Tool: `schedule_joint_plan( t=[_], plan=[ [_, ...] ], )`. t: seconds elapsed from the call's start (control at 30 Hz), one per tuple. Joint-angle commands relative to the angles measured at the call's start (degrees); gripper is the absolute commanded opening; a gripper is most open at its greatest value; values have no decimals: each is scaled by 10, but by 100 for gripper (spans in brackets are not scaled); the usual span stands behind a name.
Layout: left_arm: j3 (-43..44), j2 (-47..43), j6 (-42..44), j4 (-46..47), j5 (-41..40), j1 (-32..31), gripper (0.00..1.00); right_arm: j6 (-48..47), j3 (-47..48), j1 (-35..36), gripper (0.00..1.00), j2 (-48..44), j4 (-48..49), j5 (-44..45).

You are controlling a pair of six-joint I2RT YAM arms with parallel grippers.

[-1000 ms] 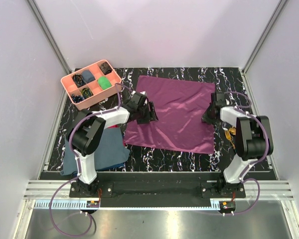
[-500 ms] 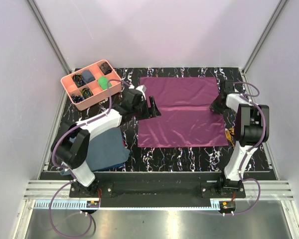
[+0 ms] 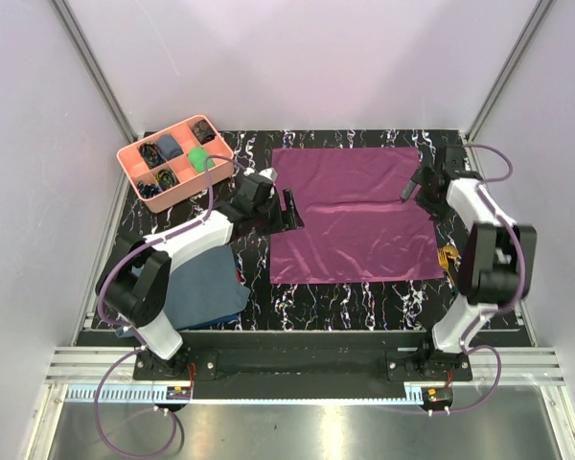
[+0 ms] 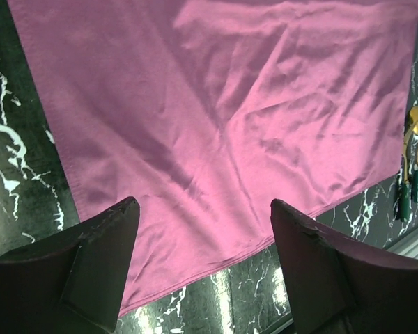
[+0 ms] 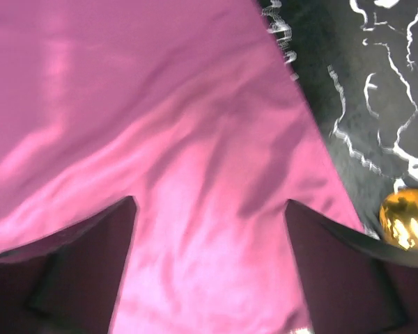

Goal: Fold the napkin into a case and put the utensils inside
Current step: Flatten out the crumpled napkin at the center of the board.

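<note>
Two released, empty grippers flank the napkin [image 3: 355, 216]: left gripper [image 3: 292, 209] at its nine o'clock edge, right gripper [image 3: 414, 184] at two o'clock. The utensils [image 3: 448, 257] lie at four o'clock.

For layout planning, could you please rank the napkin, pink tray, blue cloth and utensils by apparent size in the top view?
1. napkin
2. pink tray and blue cloth: look similar, unranked, since the left arm hides part of the cloth
3. utensils
</note>
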Motion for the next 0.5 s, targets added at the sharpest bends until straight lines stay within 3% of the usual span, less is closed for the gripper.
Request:
schedule_joint_plan(
  t=[0.0,0.2,0.37,0.47],
  plan=[
    [33,10,0,-13,-8,0,77,-12,-42,1,100,-126,9,-99],
    [27,42,-8,-8,19,-1,73,-24,-87,1,100,-157,-7,-159],
    [-15,53,-28,17,27,-6,71,-10,-130,1,100,-185,-7,-128],
    [-65,41,-41,49,30,-7,60,0,-141,1,97,-203,-14,-107]
  ],
)
